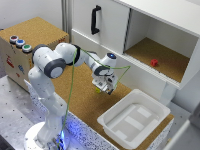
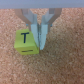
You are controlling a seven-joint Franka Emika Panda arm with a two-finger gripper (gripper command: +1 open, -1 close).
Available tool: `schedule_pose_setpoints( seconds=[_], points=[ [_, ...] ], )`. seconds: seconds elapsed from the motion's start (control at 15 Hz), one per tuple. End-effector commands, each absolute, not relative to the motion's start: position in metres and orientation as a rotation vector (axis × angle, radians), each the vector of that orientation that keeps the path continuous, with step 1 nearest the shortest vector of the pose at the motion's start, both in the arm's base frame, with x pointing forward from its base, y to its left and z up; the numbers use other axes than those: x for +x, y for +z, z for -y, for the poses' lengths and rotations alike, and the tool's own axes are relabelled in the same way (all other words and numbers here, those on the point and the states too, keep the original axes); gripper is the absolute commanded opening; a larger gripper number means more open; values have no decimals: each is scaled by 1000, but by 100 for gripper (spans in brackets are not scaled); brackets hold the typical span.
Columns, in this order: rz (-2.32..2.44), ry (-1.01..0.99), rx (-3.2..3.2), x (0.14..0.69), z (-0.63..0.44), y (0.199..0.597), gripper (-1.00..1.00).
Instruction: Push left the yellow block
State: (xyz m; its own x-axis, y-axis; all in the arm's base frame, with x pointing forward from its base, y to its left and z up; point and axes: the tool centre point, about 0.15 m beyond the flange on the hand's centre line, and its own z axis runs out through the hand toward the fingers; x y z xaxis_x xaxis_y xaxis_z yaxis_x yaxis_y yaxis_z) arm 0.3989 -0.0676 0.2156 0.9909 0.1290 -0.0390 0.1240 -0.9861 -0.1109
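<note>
The yellow block (image 2: 26, 42) is a small yellow-green cube with a black "T" on its top face, and it lies on the cork surface. In the wrist view my gripper (image 2: 41, 43) is shut with nothing between its fingers. The fingertips (image 2: 38, 36) appear right against one side of the block, but are a little above the cork. In the exterior view the gripper (image 1: 102, 88) points down over the cork table, and the yellow block (image 1: 98, 90) shows just at its tip, on the exterior view's left of it.
A white plastic tray (image 1: 150, 106) sits on the table to the exterior view's right of the gripper. Behind it is a white cabinet (image 1: 165, 20) with an open compartment holding a small red block (image 1: 154, 62). A cork-topped box with buttons (image 1: 20, 42) stands at the left.
</note>
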Motion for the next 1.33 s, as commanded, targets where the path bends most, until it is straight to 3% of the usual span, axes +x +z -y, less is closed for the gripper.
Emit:
schedule_pose_setpoints(
  seconds=[0.0, 0.53, 0.87, 1.27],
  points=[
    [347, -125, -3033, 375, 50, 217, -100],
    [269, -205, -3113, 377, 10, 195, -100],
    [166, -283, -3144, 394, -6, 203, -100],
    [138, -183, -3147, 370, -32, 209, -100]
  ],
)
